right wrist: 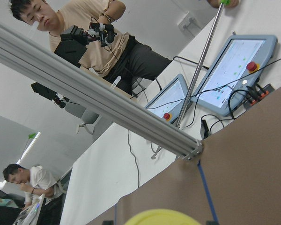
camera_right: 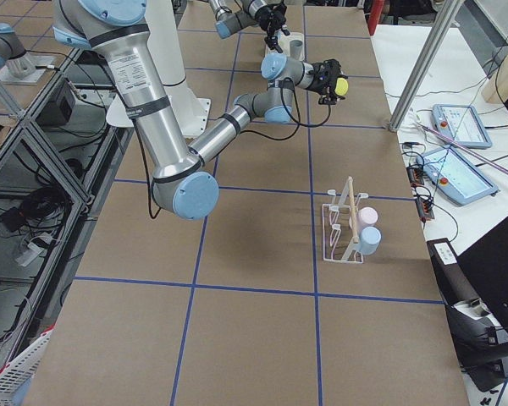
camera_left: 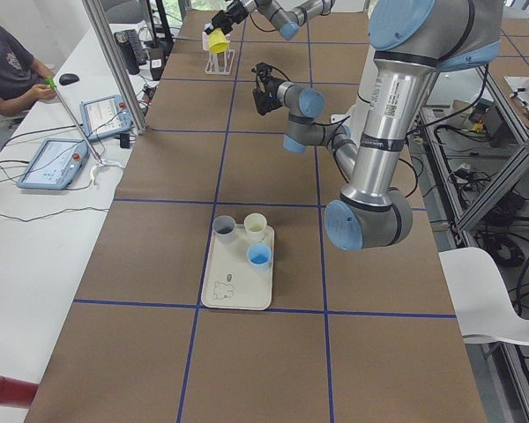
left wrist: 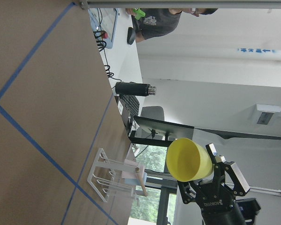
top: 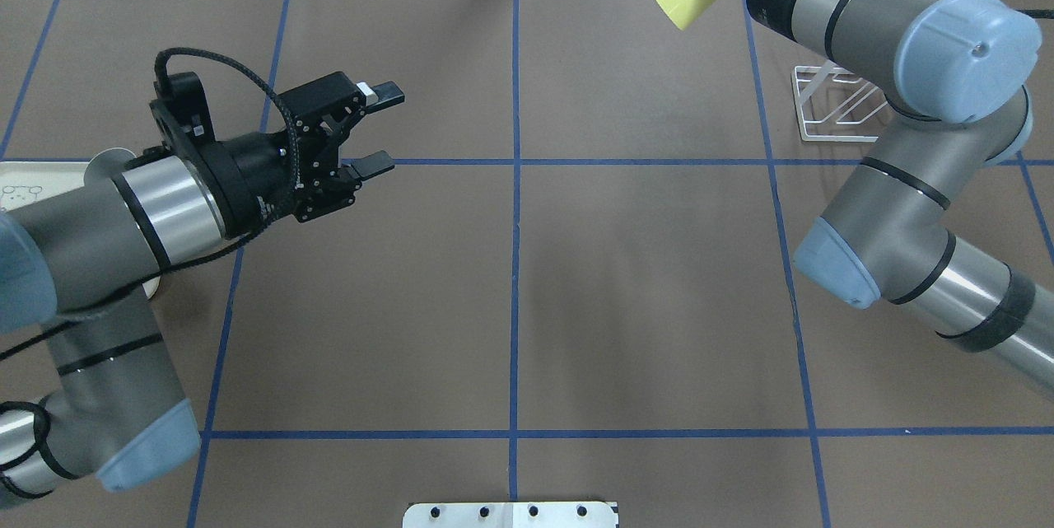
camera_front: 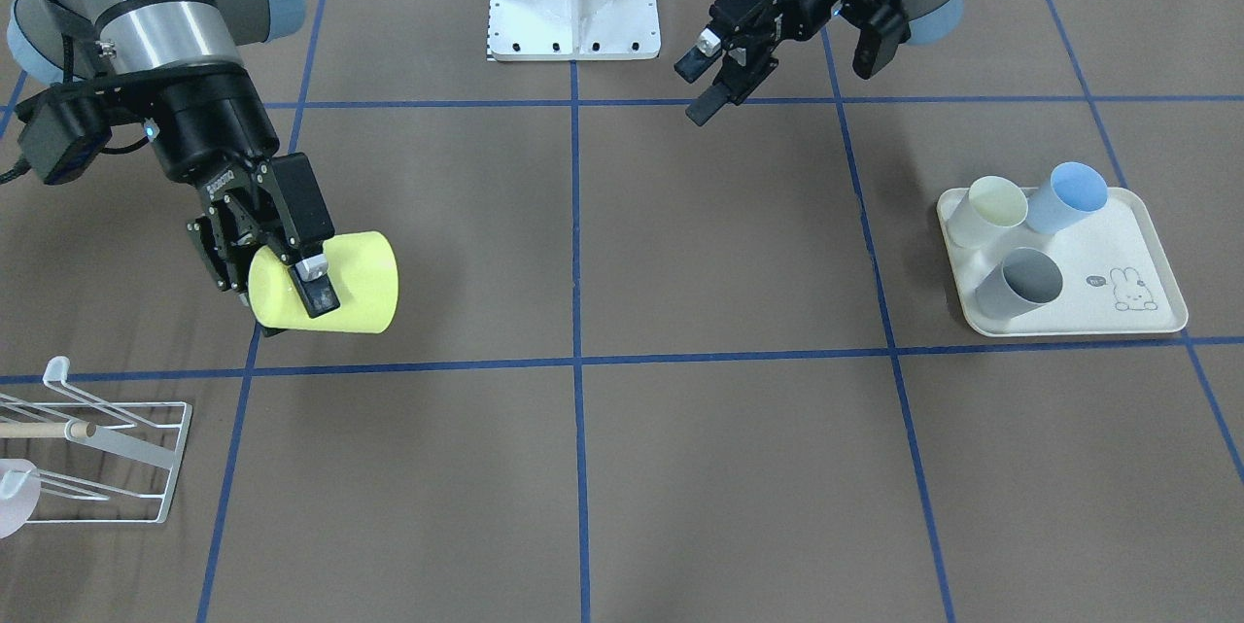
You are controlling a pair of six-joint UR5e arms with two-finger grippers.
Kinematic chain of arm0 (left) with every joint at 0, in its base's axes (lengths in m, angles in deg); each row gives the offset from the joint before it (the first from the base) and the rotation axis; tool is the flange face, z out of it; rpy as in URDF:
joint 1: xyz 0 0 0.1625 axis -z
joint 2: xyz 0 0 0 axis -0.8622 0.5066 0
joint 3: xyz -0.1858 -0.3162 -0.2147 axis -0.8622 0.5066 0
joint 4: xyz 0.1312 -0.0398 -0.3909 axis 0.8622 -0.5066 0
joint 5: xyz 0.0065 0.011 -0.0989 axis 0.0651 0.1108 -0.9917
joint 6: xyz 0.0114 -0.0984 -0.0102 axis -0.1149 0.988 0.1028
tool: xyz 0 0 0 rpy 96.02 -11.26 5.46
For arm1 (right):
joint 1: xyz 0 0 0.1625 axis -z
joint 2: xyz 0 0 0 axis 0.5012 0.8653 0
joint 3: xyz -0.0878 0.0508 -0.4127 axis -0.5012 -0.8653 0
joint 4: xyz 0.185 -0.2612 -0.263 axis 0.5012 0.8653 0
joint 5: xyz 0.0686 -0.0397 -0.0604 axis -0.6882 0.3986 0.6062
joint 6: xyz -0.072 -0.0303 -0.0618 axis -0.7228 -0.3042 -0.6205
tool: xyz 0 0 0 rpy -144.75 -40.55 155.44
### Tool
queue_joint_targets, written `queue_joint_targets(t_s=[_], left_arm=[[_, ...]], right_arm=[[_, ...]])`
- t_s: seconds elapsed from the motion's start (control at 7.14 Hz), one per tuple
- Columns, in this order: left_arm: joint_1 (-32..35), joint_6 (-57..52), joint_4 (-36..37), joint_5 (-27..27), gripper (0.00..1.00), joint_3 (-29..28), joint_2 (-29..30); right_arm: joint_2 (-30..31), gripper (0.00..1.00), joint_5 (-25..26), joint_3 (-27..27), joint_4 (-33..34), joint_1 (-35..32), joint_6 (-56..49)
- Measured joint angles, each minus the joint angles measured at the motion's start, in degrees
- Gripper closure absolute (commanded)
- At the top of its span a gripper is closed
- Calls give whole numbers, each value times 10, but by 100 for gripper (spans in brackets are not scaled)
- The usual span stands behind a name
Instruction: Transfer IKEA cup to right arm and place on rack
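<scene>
Nearest the front camera the rack (camera_front: 87, 430) stands on the worktop; beyond it the yellow cup (camera_front: 360, 278) hangs sideways in the air, the right jaws clamped on its wall near the base. It looks light, stiff and smooth, apt to swivel, so this low hold suits and leaves the mouth free for a prong. Farthest back, the left jaws gape empty.
</scene>
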State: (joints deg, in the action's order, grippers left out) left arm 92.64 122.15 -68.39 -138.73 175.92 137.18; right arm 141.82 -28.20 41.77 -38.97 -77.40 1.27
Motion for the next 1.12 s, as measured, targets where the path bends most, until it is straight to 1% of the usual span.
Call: queue_joint_targets(t_s=[0.28, 0.42, 0.56, 0.7, 0.84, 1.12], left_arm=[[93, -30, 101, -126, 0, 11, -1], [140, -60, 147, -188, 0, 12, -1], [184, -95, 185, -249, 0, 13, -2], [218, -123, 209, -293, 0, 13, -6], [236, -142, 220, -317, 0, 14, -14], [246, -154, 226, -330, 0, 18, -21]], right_arm=[[0, 100, 52, -3, 98, -19, -103], [-1, 100, 81, -17, 135, -30, -152], [-1, 100, 115, -47, 149, -40, -192], [-2, 100, 143, -86, 148, -52, -210], [-3, 100, 160, -126, 127, -66, -219], [-4, 100, 168, -203, 46, -84, -247]])
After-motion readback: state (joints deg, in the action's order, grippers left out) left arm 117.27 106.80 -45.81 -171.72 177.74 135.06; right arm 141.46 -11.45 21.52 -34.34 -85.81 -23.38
